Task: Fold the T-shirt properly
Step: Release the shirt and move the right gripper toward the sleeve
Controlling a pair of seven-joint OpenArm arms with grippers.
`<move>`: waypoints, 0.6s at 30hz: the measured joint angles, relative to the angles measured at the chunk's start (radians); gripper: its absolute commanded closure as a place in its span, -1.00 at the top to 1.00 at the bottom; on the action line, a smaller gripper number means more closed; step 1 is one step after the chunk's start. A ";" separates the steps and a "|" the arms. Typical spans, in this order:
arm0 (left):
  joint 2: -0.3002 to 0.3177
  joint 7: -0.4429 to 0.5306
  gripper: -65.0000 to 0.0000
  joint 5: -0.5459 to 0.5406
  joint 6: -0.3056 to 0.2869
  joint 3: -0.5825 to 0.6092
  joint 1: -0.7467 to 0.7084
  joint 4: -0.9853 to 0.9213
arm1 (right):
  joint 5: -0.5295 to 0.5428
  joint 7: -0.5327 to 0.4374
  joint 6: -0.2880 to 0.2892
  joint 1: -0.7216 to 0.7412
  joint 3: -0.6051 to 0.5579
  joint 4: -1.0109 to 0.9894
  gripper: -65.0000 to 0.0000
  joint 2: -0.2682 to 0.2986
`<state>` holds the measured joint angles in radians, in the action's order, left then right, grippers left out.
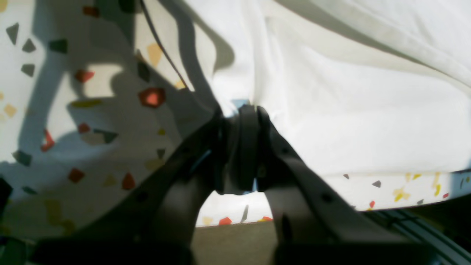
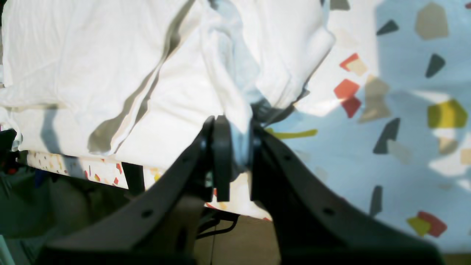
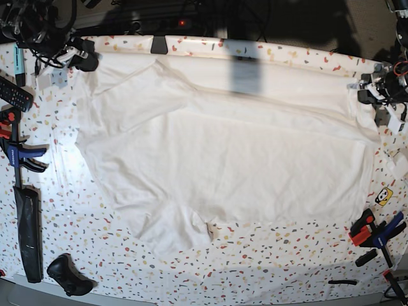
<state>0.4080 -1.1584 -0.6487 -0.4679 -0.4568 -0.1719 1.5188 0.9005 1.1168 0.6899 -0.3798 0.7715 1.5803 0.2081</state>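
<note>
The white T-shirt (image 3: pixel 223 166) lies spread and wrinkled across the speckled table, with one sleeve toward the far left and another at the near middle. My left gripper (image 1: pixel 249 110) is shut on a pinch of its cloth (image 1: pixel 331 110); in the base view it sits at the far right corner (image 3: pixel 368 95). Between the fingers of my right gripper (image 2: pixel 237 129) a bunched fold of the shirt (image 2: pixel 110 73) is clamped, and the gripper is shut on it. That gripper shows at the far left (image 3: pixel 85 60) in the base view. Both hold the shirt near the table's far edge.
Blue and orange clamps stand at the left edge (image 3: pixel 16 153) and at the near right (image 3: pixel 376 233). A long black bar (image 3: pixel 29 233) and a black controller (image 3: pixel 67 274) lie near left. A remote (image 3: pixel 14 94) rests far left. Bare speckled tabletop (image 3: pixel 287 268) runs along the near side.
</note>
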 measured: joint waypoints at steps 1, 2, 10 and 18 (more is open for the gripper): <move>0.003 0.008 -0.86 -0.001 0.000 0.000 0.000 0.000 | 0.000 0.000 0.000 0.000 0.000 0.000 -1.00 0.000; 0.010 0.010 -0.68 -0.006 0.000 0.000 0.000 0.000 | 0.000 0.000 0.000 0.000 0.000 0.000 -1.00 0.000; 0.107 0.048 -0.40 0.011 0.034 0.000 0.001 0.001 | -0.001 0.000 0.000 0.000 0.000 0.000 -1.00 0.002; 0.166 0.047 -0.40 0.011 0.064 0.000 0.002 0.006 | -0.004 -0.018 0.000 0.000 0.000 0.000 -1.00 0.002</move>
<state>0.5739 -1.1110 -0.6373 -0.4042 -0.4568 -0.1696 1.5253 0.8967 1.0988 0.6899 -0.3794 0.7715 1.5803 0.2104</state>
